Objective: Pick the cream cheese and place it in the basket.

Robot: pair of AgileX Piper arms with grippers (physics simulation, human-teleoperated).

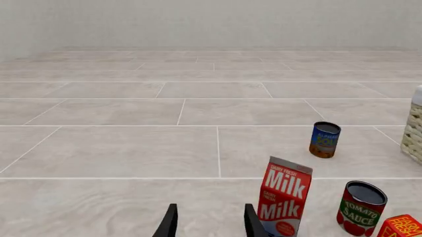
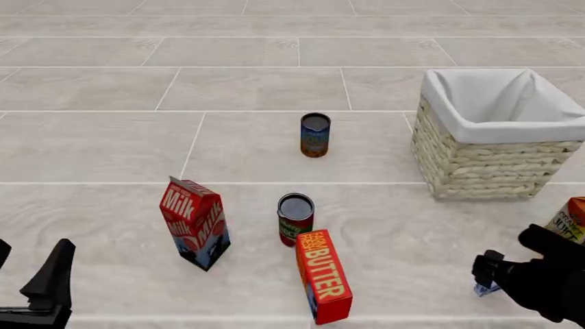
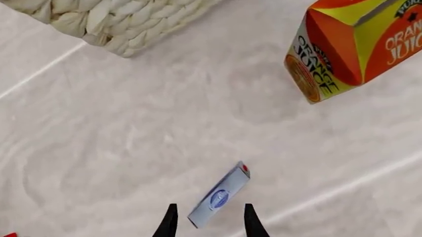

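The cream cheese [image 3: 220, 196] is a small flat blue-and-white box lying on the floor, with its near end between the tips of my right gripper [image 3: 209, 221]. The fingers are open and stand just apart from its sides. From the front only a blue corner of the cream cheese [image 2: 484, 290] shows under my right gripper [image 2: 486, 275]. The basket [image 2: 475, 161], woven straw with a white lining, stands beyond it at the right. My left gripper [image 2: 29, 266] hangs open and empty at the near left.
An orange juice carton [image 3: 356, 44] stands close to the right gripper. A butter box [image 2: 325, 277], tomato sauce can [image 2: 295, 219] and tilted milk carton [image 2: 194, 223] stand in the near middle, with a soup can [image 2: 314, 135] farther back.
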